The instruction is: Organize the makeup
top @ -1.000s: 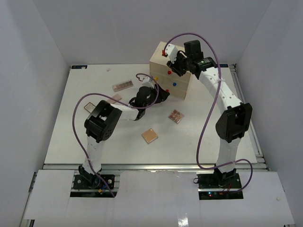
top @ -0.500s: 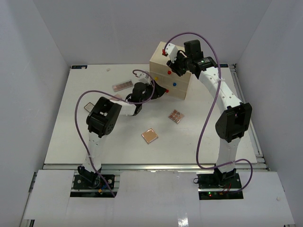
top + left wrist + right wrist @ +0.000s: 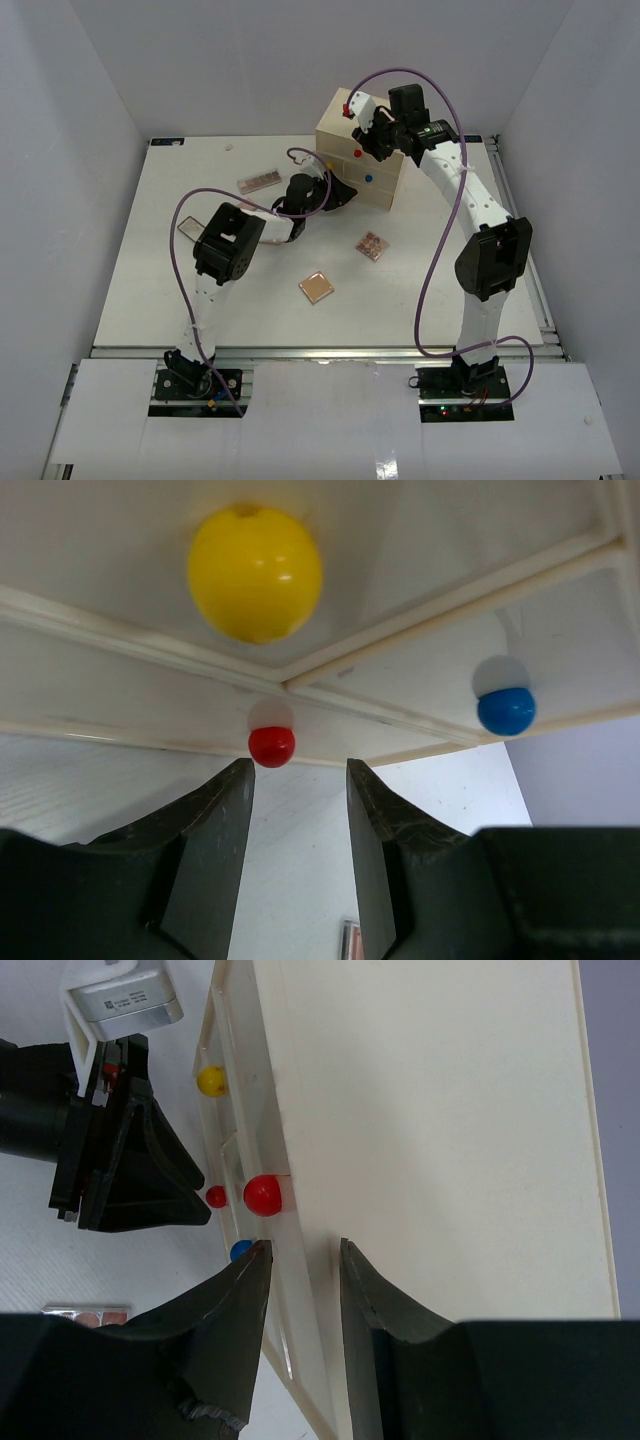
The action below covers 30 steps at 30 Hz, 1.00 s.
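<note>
The makeup lies on the table: a long pink palette (image 3: 259, 181), a pink compact (image 3: 189, 227), a peach compact (image 3: 317, 287) and a checkered palette (image 3: 371, 246). My left gripper (image 3: 349, 193) is open and empty. It is low at the front of the cream chest (image 3: 345, 135). In the left wrist view its jaws (image 3: 300, 780) point just below the small red knob (image 3: 271, 746), with a yellow knob (image 3: 255, 573) and a blue knob (image 3: 505, 710) nearby. My right gripper (image 3: 362, 125) is on top of the chest. Its jaws (image 3: 300, 1260) are parted over the top front edge, near the larger red knob (image 3: 262, 1195).
The chest stands at the back middle of the white table (image 3: 150, 290). A small white item (image 3: 230, 147) lies at the back left. Grey walls close in the left, right and back. A palette's edge (image 3: 350, 940) shows between my left fingers.
</note>
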Motion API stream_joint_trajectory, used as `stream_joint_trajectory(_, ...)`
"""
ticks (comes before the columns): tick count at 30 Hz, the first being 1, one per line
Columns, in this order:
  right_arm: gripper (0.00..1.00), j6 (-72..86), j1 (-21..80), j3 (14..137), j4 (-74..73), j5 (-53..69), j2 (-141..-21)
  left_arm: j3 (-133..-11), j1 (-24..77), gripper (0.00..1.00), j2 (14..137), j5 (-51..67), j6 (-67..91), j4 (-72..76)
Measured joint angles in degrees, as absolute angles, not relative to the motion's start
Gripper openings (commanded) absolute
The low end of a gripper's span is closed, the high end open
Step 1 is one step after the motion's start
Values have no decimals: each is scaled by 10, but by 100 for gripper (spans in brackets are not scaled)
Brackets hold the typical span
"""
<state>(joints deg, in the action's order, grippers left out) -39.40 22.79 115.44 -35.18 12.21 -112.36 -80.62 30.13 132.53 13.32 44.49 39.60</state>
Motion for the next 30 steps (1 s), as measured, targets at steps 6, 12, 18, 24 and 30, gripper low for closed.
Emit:
stream_joint_trajectory(6,40,-394,228,1155,-352,122,-1124,-828,301,52,1343,132,450,376)
stream_joint_trajectory(12,40,-393,228,1157,-354,123,-1125,-852,301,49,1350,129,456,363)
stream_joint_trajectory(18,40,-392,228,1157,-353,123,-1126,-870,301,46,1369,128,463,351)
stream_joint_trajectory(24,40,-392,228,1157,-351,125,-1126,-881,306,45,1385,129,471,345)
stream_joint_trajectory(30,40,-392,228,1157,-350,126,-1127,-886,307,43,1385,127,473,336)
